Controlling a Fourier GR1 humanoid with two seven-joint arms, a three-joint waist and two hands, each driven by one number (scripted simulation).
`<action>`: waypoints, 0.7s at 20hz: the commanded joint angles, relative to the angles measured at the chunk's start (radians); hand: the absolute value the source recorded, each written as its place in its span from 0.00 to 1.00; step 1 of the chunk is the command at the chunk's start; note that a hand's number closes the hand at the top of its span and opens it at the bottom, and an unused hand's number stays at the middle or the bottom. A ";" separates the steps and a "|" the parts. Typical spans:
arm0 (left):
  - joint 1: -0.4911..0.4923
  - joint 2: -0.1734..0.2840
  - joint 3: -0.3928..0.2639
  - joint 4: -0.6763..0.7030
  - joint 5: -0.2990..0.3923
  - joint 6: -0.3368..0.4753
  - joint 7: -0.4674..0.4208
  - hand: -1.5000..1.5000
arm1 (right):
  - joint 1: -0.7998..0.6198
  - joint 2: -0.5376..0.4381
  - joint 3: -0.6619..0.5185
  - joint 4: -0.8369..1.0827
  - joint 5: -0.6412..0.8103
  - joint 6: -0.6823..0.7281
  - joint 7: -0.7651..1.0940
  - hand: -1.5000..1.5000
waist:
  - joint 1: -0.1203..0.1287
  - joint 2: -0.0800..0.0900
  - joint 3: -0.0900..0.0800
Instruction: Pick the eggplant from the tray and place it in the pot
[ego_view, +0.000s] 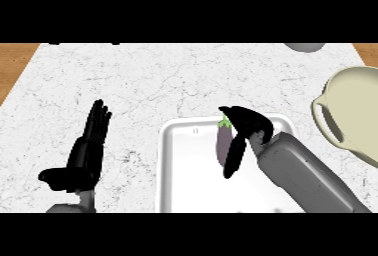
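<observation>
Eggplant (224, 144) lies in the white tray (177, 170) on the marble bench (170, 80), its green stem toward the far rim. Right hand (247, 127) curls round it, fingers over the stem end and thumb down its side. Cream pot (353, 110) stands well apart at the right. Left hand (88, 147) rests open, fingers straight, left of the tray.

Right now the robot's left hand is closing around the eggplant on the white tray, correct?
Not the left. In the head view, the right hand is closing around the eggplant on the white tray; the left hand rests open, apart from it.
</observation>
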 joint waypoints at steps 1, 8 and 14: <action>-0.009 0.015 0.018 -0.036 -0.001 -0.012 0.036 0.50 | -0.025 0.040 -0.030 0.096 0.048 0.059 0.030 0.00 | 0.005 0.001 0.000; 0.030 -0.020 0.028 0.034 -0.021 -0.024 -0.059 0.50 | 0.050 0.108 -0.043 0.077 0.168 0.039 0.015 0.00 | 0.000 0.000 0.000; 0.026 -0.015 0.031 -0.002 -0.018 -0.048 -0.030 0.50 | 0.060 0.079 -0.032 0.116 0.294 0.025 -0.150 1.00 | 0.002 0.001 0.000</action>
